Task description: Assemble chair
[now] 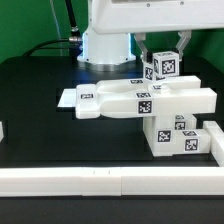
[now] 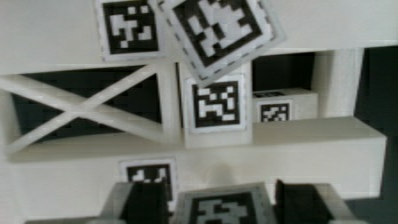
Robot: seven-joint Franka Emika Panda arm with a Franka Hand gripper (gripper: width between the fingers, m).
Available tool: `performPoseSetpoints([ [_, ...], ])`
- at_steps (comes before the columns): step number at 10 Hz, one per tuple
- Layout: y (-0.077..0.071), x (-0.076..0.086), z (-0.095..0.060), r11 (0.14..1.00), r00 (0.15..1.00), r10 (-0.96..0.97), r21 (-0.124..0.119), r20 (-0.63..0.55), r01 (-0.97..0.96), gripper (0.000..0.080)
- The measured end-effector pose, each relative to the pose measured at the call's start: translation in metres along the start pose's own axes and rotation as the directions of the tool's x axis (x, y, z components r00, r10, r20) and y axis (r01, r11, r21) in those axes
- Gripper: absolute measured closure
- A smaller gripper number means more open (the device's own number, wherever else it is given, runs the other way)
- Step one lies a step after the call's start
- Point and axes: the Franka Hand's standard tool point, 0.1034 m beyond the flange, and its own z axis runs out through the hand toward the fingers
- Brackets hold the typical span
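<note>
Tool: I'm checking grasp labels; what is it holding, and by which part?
The tool is shut on a small white tagged chair part, gripping its top end by two opposite sides.

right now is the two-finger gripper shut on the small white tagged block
Shut on it: the gripper fingers flank the small white tagged block, held above the other parts.

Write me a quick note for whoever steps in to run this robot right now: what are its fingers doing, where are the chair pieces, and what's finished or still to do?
Gripper: fingers shut on a small tagged white part, held above the chair assembly.
Chair assembly: long white piece lying across blocky tagged parts, near the white border rail at the exterior view's right.
Marker board: flat on the table behind the assembly.
Done: several parts appear joined.
Left: seat the held part; whether more pieces remain cannot be told.
</note>
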Motion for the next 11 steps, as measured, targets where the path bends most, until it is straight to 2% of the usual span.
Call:
performPoseSetpoints([
  [2,-0.0027,-0.0012,0.0051,1.0,1.0,-0.008,-0.003,0.008,0.008,0.0509],
  [6,0.0021,-0.0001,0.0053,1.0,1.0,-0.001,-0.003,0.005,0.001,0.0509],
  [11,0.0012,0.0019,0.0052,1.0,1.0,0.004,-0.004,-0.005,-0.004,0.0509],
])
